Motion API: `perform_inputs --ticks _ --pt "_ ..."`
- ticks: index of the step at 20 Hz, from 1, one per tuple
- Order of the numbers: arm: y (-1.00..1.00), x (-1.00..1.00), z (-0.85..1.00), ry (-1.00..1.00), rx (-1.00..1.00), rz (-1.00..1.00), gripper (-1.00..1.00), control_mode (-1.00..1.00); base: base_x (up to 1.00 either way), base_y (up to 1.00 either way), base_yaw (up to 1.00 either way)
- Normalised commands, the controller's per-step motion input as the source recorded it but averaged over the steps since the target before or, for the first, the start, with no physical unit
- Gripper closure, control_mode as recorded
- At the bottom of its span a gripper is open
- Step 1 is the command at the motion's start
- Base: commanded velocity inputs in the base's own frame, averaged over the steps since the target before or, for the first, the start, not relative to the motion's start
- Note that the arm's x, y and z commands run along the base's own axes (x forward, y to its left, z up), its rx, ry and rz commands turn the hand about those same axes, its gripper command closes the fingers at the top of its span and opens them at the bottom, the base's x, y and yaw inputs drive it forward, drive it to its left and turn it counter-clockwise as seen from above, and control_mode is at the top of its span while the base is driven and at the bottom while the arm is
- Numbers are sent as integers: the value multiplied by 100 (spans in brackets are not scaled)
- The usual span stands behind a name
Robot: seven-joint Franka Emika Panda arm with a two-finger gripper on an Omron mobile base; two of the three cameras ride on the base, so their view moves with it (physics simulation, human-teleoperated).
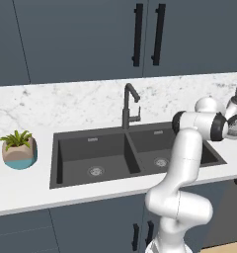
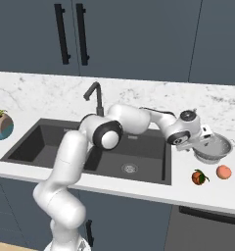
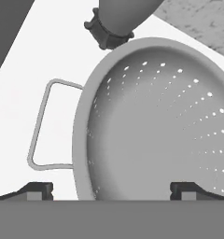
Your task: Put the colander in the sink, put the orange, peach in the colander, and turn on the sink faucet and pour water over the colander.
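Observation:
The silver-grey perforated colander (image 2: 216, 147) stands on the white counter just right of the dark double sink (image 2: 51, 142). My gripper (image 2: 205, 141) hangs low over its left rim, open. In the hand view the colander (image 3: 156, 126) is close up. Its near rim runs between my two fingertips (image 3: 37, 190), and its wire handle (image 3: 39, 126) sticks out to the left. The orange (image 2: 199, 177) and the paler peach (image 2: 223, 171) lie on the counter in front of the colander. The dark gooseneck faucet (image 1: 130, 105) stands behind the sink divider with no water running.
A small potted plant (image 1: 19, 148) sits on the counter left of the sink. A grey bottle-like thing with a dark collar (image 3: 111, 21) stands just beyond the colander. Dark cabinet doors with black handles (image 1: 147, 34) hang above the marble backsplash.

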Motion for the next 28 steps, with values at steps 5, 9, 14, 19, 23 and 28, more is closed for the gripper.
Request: perform_inputs --ticks 5,9,14,19,23,28 --pt "-21 14 -5 2 0 3 -100 -100 0 0 0" --pt "-7 -4 -29 6 0 3 -100 -100 0 0 0" --pt "7 -18 -46 0 0 1 100 -100 0 0 0" --pt "15 -5 -12 0 0 2 100 -100 0 0 0" --pt "38 -45 19 0 -3 11 100 -100 0 0 0" --pt "52 -49 31 0 -6 12 100 -100 0 0 0"
